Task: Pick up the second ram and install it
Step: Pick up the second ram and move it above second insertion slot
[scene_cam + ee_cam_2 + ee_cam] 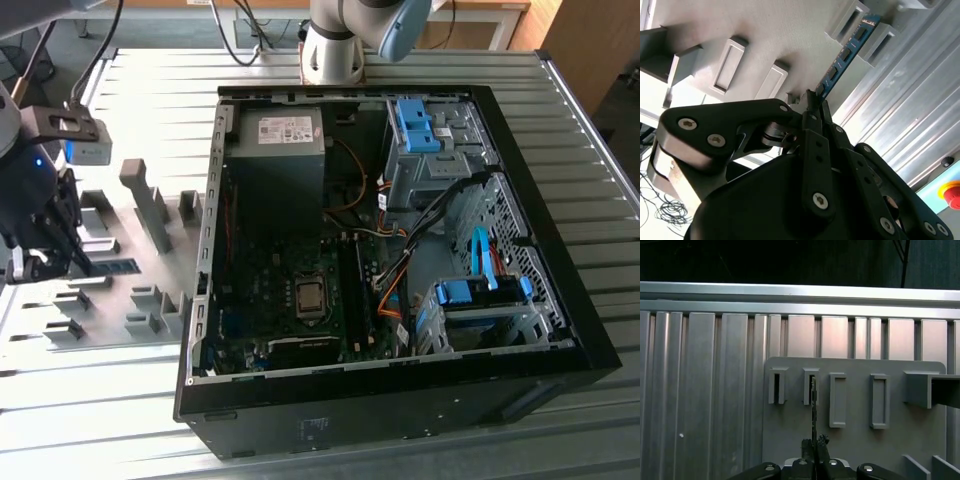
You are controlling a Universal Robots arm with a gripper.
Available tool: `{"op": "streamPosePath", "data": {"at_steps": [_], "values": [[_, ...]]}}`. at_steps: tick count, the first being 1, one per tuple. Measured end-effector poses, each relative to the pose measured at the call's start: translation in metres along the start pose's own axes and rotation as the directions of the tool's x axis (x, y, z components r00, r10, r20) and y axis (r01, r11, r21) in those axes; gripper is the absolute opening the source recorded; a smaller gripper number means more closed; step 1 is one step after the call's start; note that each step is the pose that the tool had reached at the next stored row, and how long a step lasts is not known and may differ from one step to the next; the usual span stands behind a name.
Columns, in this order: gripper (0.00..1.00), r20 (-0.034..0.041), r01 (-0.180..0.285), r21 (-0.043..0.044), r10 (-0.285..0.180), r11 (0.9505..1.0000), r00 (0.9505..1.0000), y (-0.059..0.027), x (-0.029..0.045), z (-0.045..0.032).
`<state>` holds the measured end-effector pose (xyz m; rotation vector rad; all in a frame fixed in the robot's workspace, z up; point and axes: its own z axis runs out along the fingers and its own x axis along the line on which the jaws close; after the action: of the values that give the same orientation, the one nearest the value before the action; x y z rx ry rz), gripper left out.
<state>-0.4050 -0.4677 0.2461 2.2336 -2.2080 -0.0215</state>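
The gripper [812, 104] is clamped on the near end of the ram [844, 57] — its long axis runs straight out from the fingertips, toward the fixture [790, 32].

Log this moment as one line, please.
gripper: shut on second ram | ram: at grey fixture | install: not yet

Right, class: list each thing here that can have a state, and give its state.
second ram: gripped at one end, far end at the grey fixture.
gripper: jaws shut on the second ram.
computer case: lying flat, side panel off.
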Motion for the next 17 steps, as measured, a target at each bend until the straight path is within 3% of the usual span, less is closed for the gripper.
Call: {"op": "streamPosePath", "data": {"at_steps": [17], "values": [[0.14,0.0000,0.000,-0.0001,0.000,1.0000,1.0000,0.0003,-0.0002,-0.0230]]}}
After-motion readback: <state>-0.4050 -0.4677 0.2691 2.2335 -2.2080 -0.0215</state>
